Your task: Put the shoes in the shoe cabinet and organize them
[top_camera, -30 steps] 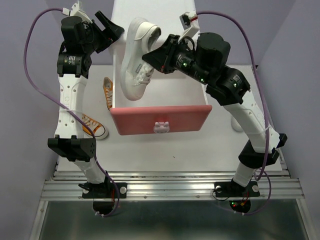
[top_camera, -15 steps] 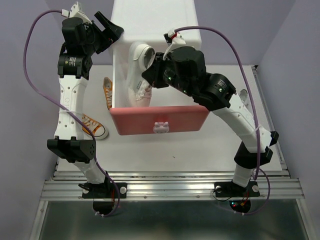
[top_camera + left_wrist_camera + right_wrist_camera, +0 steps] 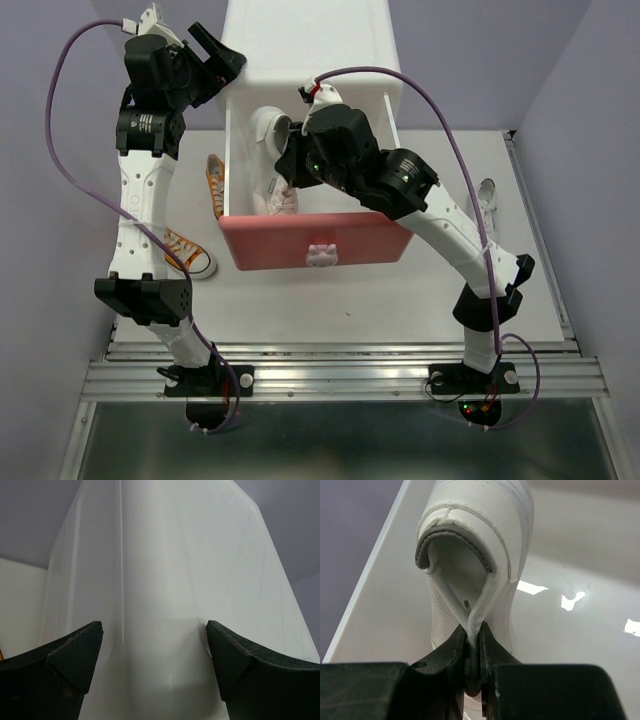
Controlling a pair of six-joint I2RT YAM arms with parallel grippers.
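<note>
The shoe cabinet (image 3: 310, 40) stands at the back, its pink drawer (image 3: 370, 238) pulled out toward me. My right gripper (image 3: 288, 162) reaches into the drawer's left half, shut on a white shoe (image 3: 268, 135). In the right wrist view the gripper (image 3: 474, 635) pinches the white shoe (image 3: 480, 520) by its collar edge, heel pointing away, over the drawer's white floor (image 3: 570, 630). My left gripper (image 3: 215, 55) hangs open by the cabinet's top left corner; its fingers (image 3: 75, 655) frame the cabinet wall (image 3: 165, 580) with nothing between them.
Two orange shoes (image 3: 215, 185) (image 3: 187, 253) lie on the table left of the drawer. Another white shoe (image 3: 487, 195) lies on the table to the right, partly behind my right arm. Purple walls close in on both sides.
My right arm has swung left and down, carrying the white shoe from above the cabinet front into the open drawer. The left arm has not moved.
</note>
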